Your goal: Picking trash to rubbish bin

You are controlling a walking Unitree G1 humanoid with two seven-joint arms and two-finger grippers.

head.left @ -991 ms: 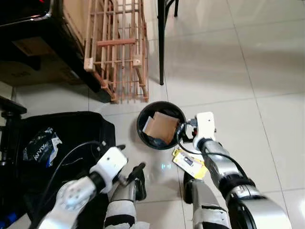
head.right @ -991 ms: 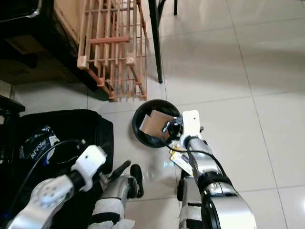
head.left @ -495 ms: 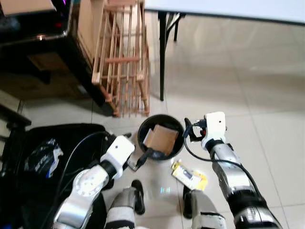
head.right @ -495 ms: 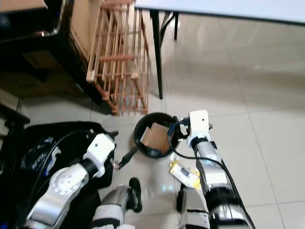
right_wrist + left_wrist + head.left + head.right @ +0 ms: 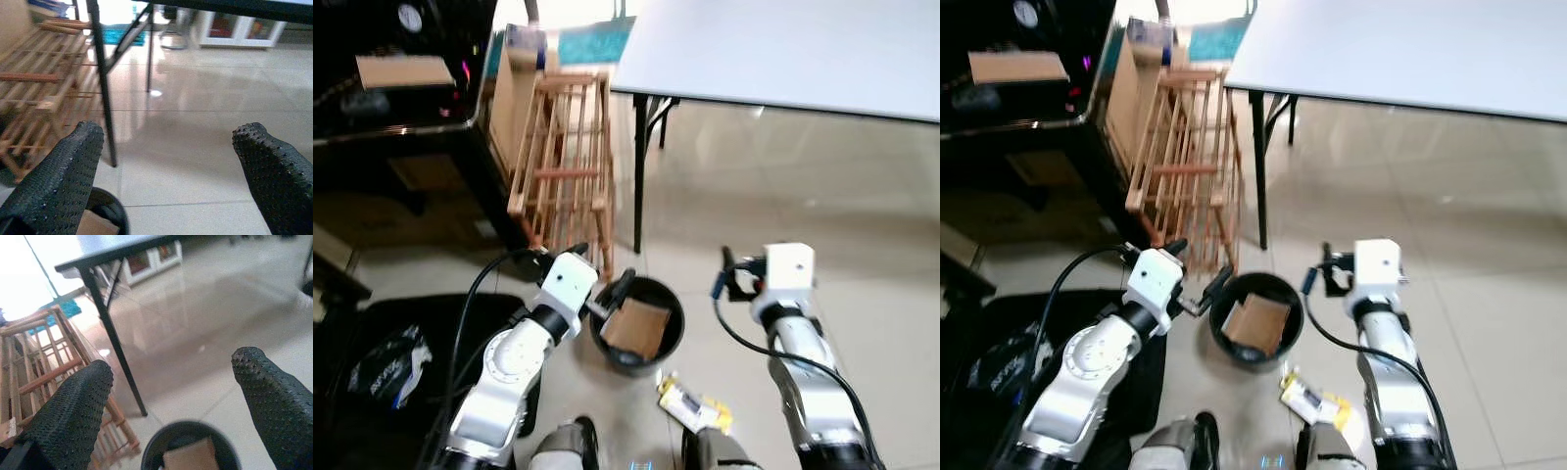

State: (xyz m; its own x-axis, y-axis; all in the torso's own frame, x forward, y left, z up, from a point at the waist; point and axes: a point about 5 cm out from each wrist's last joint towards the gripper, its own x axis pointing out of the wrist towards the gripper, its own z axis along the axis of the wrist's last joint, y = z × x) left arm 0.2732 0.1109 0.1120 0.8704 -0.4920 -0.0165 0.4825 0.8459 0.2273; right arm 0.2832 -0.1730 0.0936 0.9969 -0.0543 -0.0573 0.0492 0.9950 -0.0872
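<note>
A round black rubbish bin (image 5: 656, 294) stands on the tiled floor with a brown piece of cardboard (image 5: 638, 329) inside it. A yellow wrapper (image 5: 693, 403) lies on the floor just right of the bin, near my feet. My left gripper (image 5: 602, 269) is open and empty, raised beside the bin's left rim; the left wrist view looks over the bin (image 5: 190, 450) between its fingers (image 5: 73, 416). My right gripper (image 5: 720, 274) is open and empty too, held above the floor to the right of the bin (image 5: 105, 215).
A wooden slatted rack (image 5: 563, 176) leans behind the bin. A grey table (image 5: 783, 49) with a black leg (image 5: 639, 176) stands beyond it. A black bag (image 5: 401, 313) holding a plastic packet (image 5: 382, 357) lies to the left, in front of a dark cabinet (image 5: 391, 98).
The camera has tilted up, bringing the table into view. Both arms have risen: the left gripper came up from low by my feet to the bin's left rim, the right lifted off the bin's right side.
</note>
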